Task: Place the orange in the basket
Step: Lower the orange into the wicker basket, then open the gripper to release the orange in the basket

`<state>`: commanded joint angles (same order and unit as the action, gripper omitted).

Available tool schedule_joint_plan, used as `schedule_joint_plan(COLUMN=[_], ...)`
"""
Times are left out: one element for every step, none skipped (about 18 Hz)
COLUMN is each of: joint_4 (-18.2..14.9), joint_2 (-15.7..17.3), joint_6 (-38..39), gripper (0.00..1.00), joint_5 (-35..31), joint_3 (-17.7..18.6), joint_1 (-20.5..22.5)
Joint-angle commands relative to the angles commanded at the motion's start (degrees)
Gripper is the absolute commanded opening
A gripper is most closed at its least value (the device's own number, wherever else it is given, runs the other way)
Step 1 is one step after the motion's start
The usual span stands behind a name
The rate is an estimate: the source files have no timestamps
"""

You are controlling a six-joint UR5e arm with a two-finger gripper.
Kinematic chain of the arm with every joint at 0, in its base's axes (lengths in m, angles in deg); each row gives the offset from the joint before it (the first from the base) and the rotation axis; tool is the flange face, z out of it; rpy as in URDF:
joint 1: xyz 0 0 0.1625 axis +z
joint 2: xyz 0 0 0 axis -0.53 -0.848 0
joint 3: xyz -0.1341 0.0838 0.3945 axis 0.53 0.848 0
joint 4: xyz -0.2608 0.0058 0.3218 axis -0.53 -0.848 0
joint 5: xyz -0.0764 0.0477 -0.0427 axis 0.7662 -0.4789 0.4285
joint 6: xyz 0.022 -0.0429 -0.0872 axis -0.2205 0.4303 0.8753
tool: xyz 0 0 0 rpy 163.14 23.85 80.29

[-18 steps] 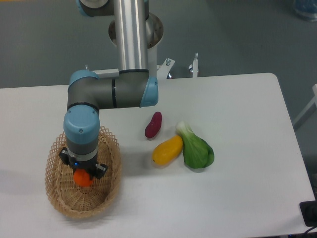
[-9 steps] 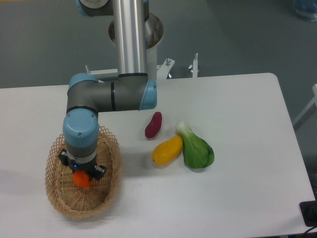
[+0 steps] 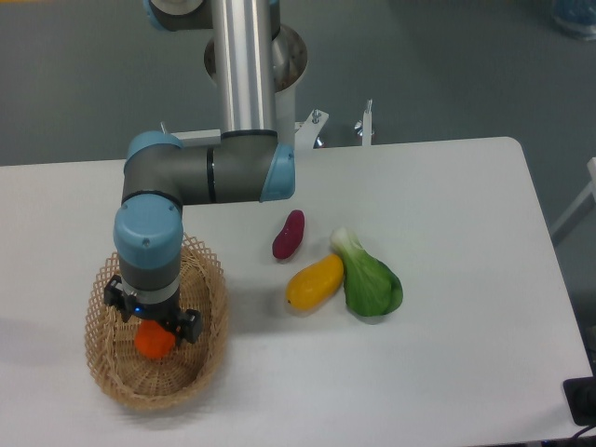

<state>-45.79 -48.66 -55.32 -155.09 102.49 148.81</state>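
hanging over the basket (image 3: 209, 358), fingers (image 3: 154, 326) open, the orange (image 3: 155, 342) right beneath

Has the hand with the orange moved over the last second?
Hardly. The hand and orange stayed almost in place over the middle of the basket.

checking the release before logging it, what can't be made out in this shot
- Orange: its top is covered by the gripper; whether it rests on the basket floor is unclear.
- Basket's far rim: partly hidden behind the arm.
- Dark object: cut off by the right edge.
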Motion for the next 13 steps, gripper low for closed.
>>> schedule_joint_plan(joint_4=[0.0, 0.0, 0.09, 0.0, 0.0, 0.09, 0.26, 0.26, 0.26, 0.26, 0.18, 0.26, 0.18], joint_2=[0.09, 0.35, 0.44, 0.44, 0.36, 0.27, 0.18, 0.18, 0.35, 0.35, 0.35, 0.35, 0.44], joint_6=[0.0, 0.0, 0.0, 0.0, 0.0, 0.0, 0.0, 0.0, 0.0, 0.0, 0.09, 0.09, 0.0], gripper=[1.0, 1.0, 1.0, 1.0, 1.0, 1.0, 1.0, 1.0, 1.0, 1.0, 1.0, 1.0, 1.0], joint_5=[0.0, -0.09, -0.87, -2.62, -4.64, -6.05, -6.33, -6.42, -6.33, -6.42, -6.42, -6.59, -7.03], joint_3=[-0.44, -0.79, -1.23, -1.5, -1.67, -2.02, -2.37, -2.64, -2.9, -3.25, -3.6, -3.69, -3.69], joint_1=[0.09, 0.09, 0.17, 0.18, 0.09, 0.0, 0.0, 0.0, 0.0, 0.0, 0.0, 0.09, 0.09])
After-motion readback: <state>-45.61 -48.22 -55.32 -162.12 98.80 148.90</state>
